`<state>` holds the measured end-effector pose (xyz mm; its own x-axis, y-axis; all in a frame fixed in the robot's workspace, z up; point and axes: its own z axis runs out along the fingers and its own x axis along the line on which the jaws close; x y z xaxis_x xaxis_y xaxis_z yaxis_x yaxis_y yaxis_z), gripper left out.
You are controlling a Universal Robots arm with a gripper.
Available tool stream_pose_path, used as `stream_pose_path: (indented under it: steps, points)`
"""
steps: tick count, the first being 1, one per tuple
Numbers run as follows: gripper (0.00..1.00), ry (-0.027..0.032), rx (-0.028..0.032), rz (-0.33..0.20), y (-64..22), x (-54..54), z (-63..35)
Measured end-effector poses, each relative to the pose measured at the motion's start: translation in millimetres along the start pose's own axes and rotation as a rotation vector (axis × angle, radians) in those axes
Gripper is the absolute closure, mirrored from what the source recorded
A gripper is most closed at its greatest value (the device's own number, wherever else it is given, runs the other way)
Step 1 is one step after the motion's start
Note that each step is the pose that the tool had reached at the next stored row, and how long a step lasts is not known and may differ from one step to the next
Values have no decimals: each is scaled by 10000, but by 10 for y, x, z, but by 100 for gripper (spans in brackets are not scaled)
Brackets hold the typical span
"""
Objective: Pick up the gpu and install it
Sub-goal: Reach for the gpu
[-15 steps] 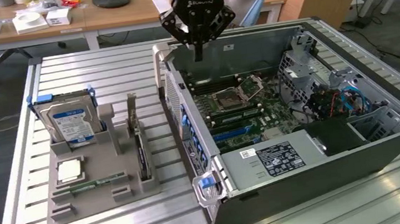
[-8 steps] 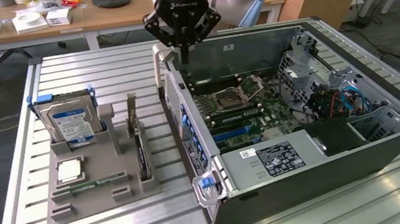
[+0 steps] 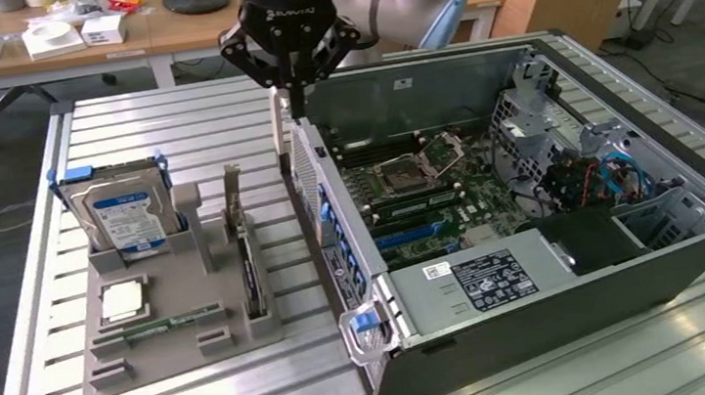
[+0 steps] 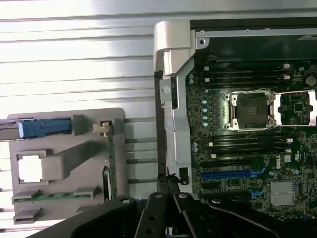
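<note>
Overhead, one claw (image 3: pixel 295 100) hangs clenched and empty; one gpu (image 3: pixel 249 267) stands in one tray (image 3: pixel 180 309)

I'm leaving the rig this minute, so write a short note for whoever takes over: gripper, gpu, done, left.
Gripper: shut, nothing in it, hovering above the case at its tray-side edge.
Gpu: upright on edge in its slot in the grey tray, apart from the gripper.
Done: nothing that shows; the gpu is not picked up.
Left: the whole job, picking up the gpu and installing it in the open case.
</note>
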<state>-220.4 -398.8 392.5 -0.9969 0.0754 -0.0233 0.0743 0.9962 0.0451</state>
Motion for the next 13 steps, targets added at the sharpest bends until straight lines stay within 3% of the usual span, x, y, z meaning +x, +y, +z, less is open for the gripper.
stream_pose_path:
  steps: [13]
  points:
    - [90,0,1,0,-31,405,-4]
